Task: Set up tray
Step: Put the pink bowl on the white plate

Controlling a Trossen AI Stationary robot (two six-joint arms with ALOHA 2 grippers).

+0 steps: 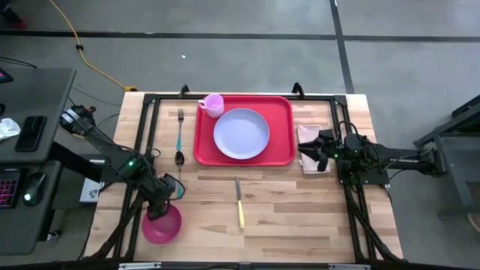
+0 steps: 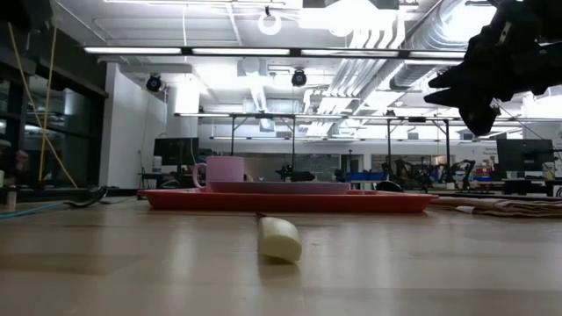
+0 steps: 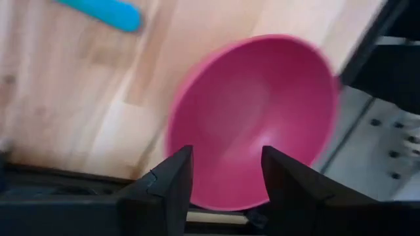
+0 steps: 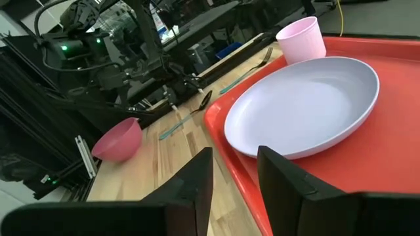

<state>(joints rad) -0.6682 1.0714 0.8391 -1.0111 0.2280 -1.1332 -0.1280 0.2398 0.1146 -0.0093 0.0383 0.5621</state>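
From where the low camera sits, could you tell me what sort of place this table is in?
Probably a robotics lab or workshop: exposed ceiling ducts, more framed workbenches behind, and a desk with keyboard beside the wooden table.

Tray (image 1: 282,127): plain red, no pattern. Plate (image 1: 241,133): pale lavender, uniform. Cup (image 1: 214,104): light pink, a shade softer than the bowl. Bowl (image 1: 162,224): deep magenta-pink, inside and out alike. Fork (image 1: 180,129): dark metal tines, teal handle. Spoon (image 1: 179,155): dark bowl end, teal handle. Knife (image 1: 239,202): grey blade, pale yellow handle. Napkin (image 1: 307,135): beige-tan cloth, unpatterned. Table (image 1: 300,217): light wood in butcher-block strips, with a black frame. Left gripper (image 1: 177,190) and right gripper (image 1: 306,149): black, as are both arms, each with a small green light. Cable (image 1: 84,51): yellow, across grey floor.
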